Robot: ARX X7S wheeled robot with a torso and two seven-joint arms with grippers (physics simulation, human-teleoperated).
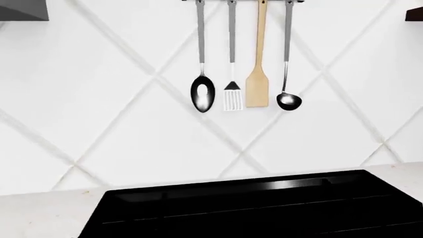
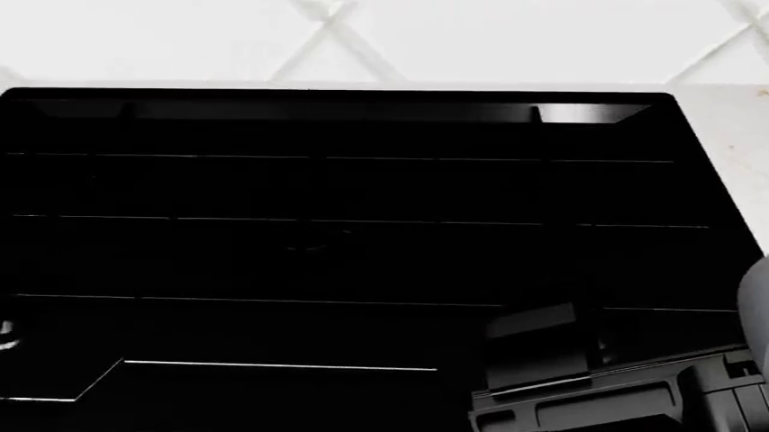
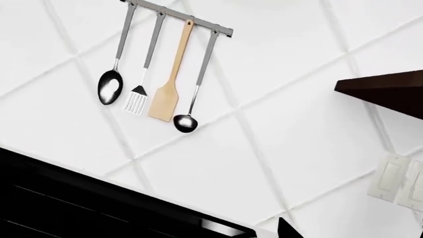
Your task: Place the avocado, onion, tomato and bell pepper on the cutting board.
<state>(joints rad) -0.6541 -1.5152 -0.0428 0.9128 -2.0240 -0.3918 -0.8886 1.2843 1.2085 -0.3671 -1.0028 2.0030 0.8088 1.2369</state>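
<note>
One black cooktop fills nearly the whole head view, set into a pale countertop with white diagonal-tiled wall behind it. Four utensils hang in a row from one rail on that wall: one dark spoon, one small slotted spatula, one wooden spatula and one ladle. In the right wrist view there are also one dark shelf edge and one pale wall switch plate. At the lower right of the head view sits a grey block of robot hardware over the cooktop's near corner, most likely part of the right arm, with a light grey rounded part at the frame's edge; its fingers are not visible, so whether that claw is open or closed cannot be told. The left arm and its claw do not appear in any view. Both wrist cameras face the wall, the right one tilted. None of the avocado, onion, tomato, bell pepper or cutting board appears in any view, so their positions cannot be told.
</note>
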